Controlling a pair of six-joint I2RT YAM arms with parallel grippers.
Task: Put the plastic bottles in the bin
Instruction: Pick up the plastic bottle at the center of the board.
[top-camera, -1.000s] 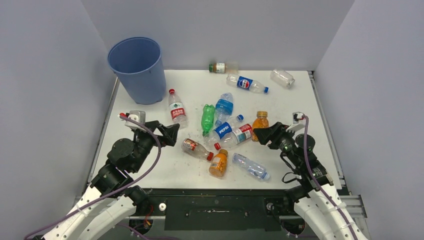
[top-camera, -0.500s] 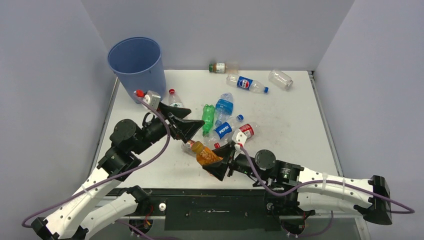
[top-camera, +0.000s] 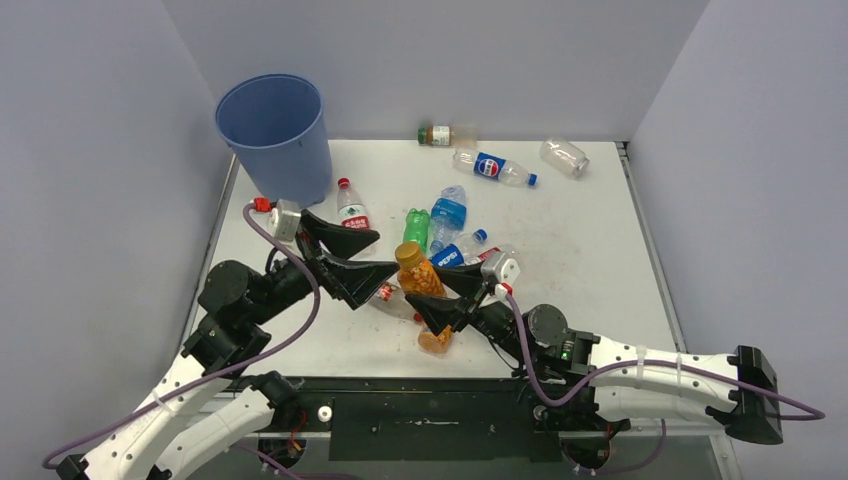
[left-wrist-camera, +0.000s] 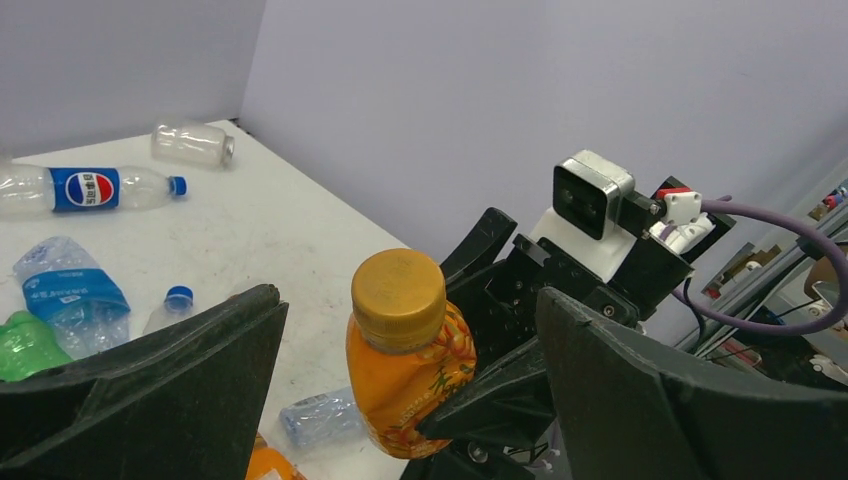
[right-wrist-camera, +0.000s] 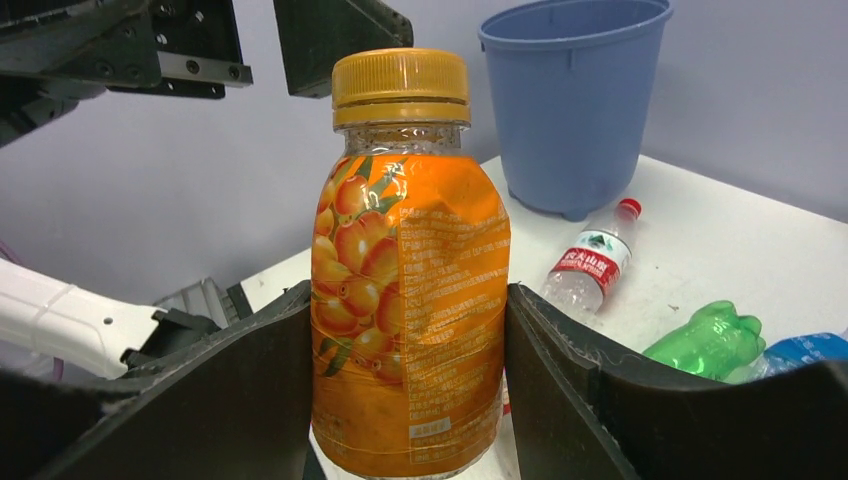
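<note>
My right gripper (top-camera: 432, 290) is shut on an orange bottle (top-camera: 418, 275) with an orange cap and holds it upright above the table; in the right wrist view the bottle (right-wrist-camera: 408, 300) fills the gap between my fingers (right-wrist-camera: 200, 400). My left gripper (top-camera: 385, 255) is open just left of the bottle; in the left wrist view its fingers (left-wrist-camera: 150, 390) stand on both sides of the bottle (left-wrist-camera: 410, 370) without touching it. The blue bin (top-camera: 275, 135) stands at the far left and shows in the right wrist view (right-wrist-camera: 575, 100).
Bottles lie on the table: a red-label one (top-camera: 350, 212), a green one (top-camera: 416, 225), a blue one (top-camera: 449, 212), a Pepsi one (top-camera: 460, 250), a second orange one (top-camera: 436, 340), and a Pepsi one (top-camera: 492, 167), a clear one (top-camera: 565, 155) and a small one (top-camera: 445, 135) at the back.
My right gripper has lifted the orange bottle off the table and stood it upright toward the left gripper. My left gripper has stayed wide open and come around the bottle's top.
</note>
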